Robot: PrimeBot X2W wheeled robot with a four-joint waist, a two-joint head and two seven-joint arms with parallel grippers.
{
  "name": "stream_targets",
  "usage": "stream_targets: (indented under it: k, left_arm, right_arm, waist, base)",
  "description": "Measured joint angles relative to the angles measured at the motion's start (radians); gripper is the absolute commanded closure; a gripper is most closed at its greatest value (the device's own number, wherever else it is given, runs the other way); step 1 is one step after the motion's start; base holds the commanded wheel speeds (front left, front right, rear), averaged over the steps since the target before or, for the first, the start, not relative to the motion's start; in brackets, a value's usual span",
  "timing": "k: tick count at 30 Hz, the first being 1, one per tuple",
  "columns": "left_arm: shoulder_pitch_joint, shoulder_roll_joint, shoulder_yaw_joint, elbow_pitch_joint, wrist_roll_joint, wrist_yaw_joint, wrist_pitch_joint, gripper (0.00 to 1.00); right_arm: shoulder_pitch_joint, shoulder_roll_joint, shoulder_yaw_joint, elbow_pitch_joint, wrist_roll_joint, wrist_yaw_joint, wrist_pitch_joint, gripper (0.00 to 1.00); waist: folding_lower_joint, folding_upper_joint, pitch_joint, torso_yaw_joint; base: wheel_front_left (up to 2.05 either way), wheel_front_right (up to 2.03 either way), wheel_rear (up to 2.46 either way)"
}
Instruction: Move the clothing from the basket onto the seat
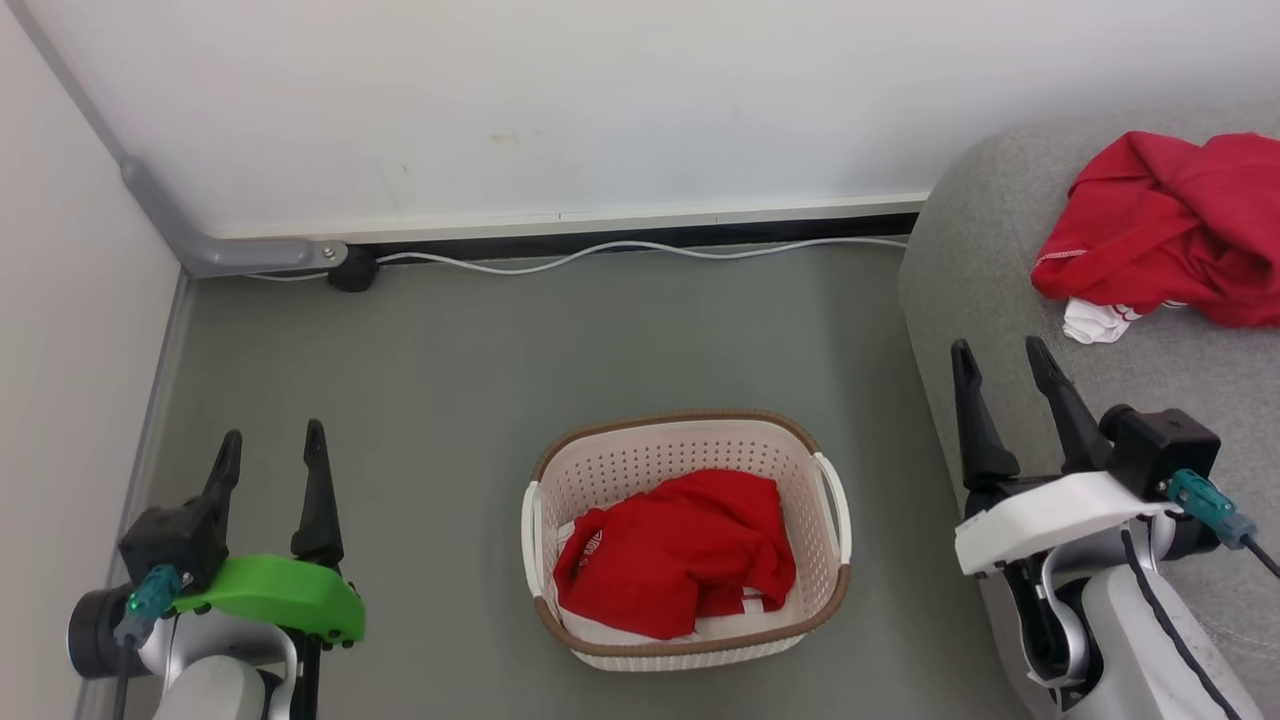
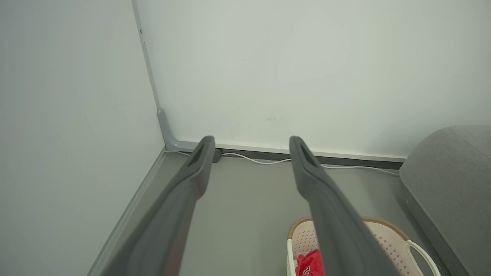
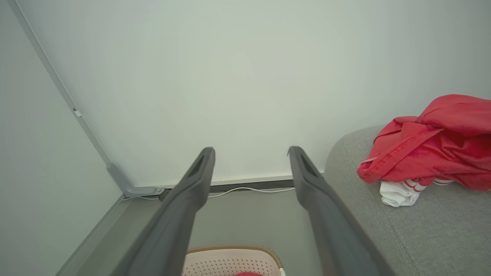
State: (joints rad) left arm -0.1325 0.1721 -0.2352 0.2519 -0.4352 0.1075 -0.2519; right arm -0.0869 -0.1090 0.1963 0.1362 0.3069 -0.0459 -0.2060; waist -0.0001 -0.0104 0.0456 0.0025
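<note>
Head view: cream laundry basket [image 1: 650,462] sits on grey floor [image 1: 480,340] btwn the arms, w/ one red garment [image 1: 680,550] crumpled inside; a second red garment [image 1: 1170,225] already lies bunched on the grey sofa [image 1: 990,260] at right. Left gripper [image 1: 273,432] and right gripper [image 1: 998,345] both hang w/ fingers spread wide, nothing held; neither is near the cloth. Judging by its folds, the basket garment is light, limp, prob. a bit slick; no stiffness, so it'll likely drape and trail when lifted. Best hold: pinch a raised ridge near the heap's middle, deep enough to catch several layers, clear of the basket wall.
</note>
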Motion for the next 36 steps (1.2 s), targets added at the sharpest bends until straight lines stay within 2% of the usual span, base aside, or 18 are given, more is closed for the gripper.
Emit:
stream_targets:
  k: [14, 36]
  left_arm:
    - [0.132, 0.002, 0.064, -0.094, 0.026, 0.009, 0.000, 0.00]
    - [0.204, -0.004, 0.093, -0.181, 0.044, 0.012, 0.000, 0.00]
  right_arm:
    - [0.072, 0.007, 0.009, -0.028, 0.000, -0.009, 0.023, 0.00]
    - [0.083, 0.002, 0.007, -0.092, 0.000, -0.018, 0.041, 0.00]
  waist:
    - [0.0000, 0.0000, -0.033, -0.007]
    - [0.0000, 0.0000, -0.015, -0.010]
  base:
    - [0.00, 0.00, 0.00]
    - [0.00, 0.00, 0.00]
